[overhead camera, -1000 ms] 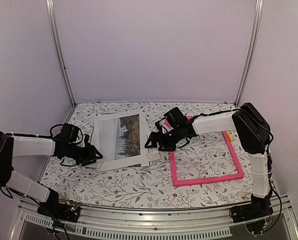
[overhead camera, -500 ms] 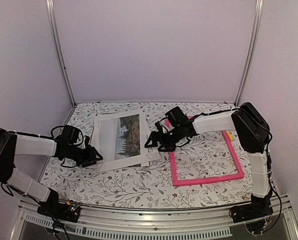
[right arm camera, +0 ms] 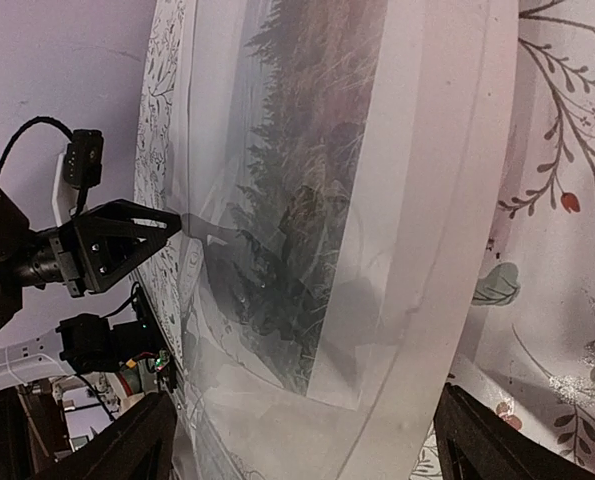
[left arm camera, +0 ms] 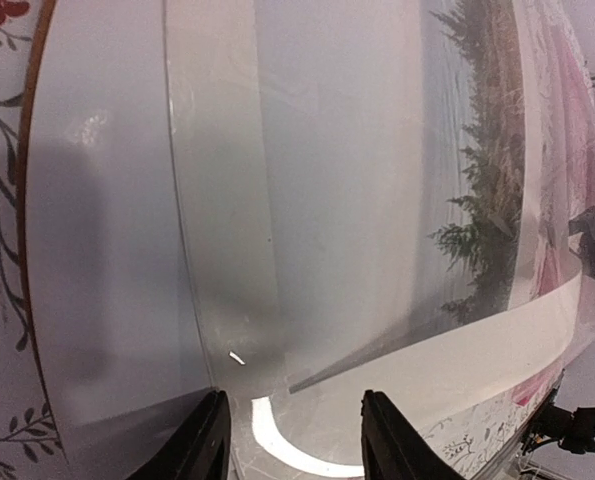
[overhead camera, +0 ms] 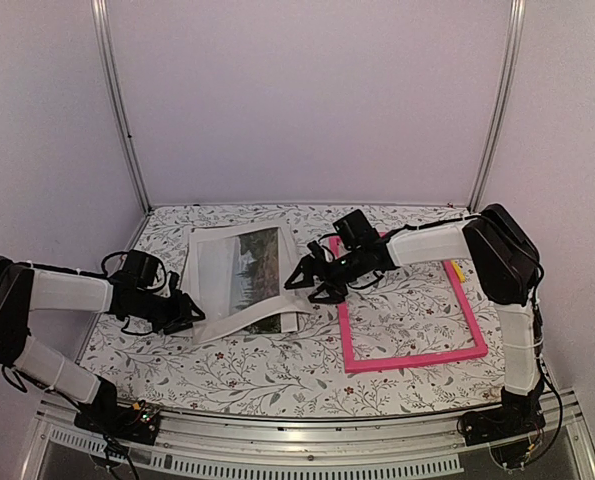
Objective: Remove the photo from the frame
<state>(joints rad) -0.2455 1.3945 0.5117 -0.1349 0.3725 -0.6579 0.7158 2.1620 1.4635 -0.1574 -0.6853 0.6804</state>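
The photo [overhead camera: 239, 278], white-bordered with dark trees, lies left of centre on the floral table, and its right side is bowed upward. The pink frame [overhead camera: 417, 358] lies flat to its right with nothing inside it. My left gripper [overhead camera: 185, 316] rests at the photo's near left corner. In the left wrist view its fingers [left arm camera: 205, 440] stand apart over the photo [left arm camera: 357, 200]. My right gripper [overhead camera: 302, 283] is at the photo's raised right edge, wide open. In the right wrist view the photo [right arm camera: 307, 180] spans the gap between the right gripper's [right arm camera: 307, 395] jaws.
A brown backing board edge [left arm camera: 29, 200] shows under the photo's left side. A small yellow object [overhead camera: 458, 270] lies by the frame's far right side. Metal posts [overhead camera: 122, 110] and walls close in the table at the back and sides.
My right gripper has shifted slightly toward the back, and the photo's right edge has risen and bowed. The left gripper has stayed at the near left corner.
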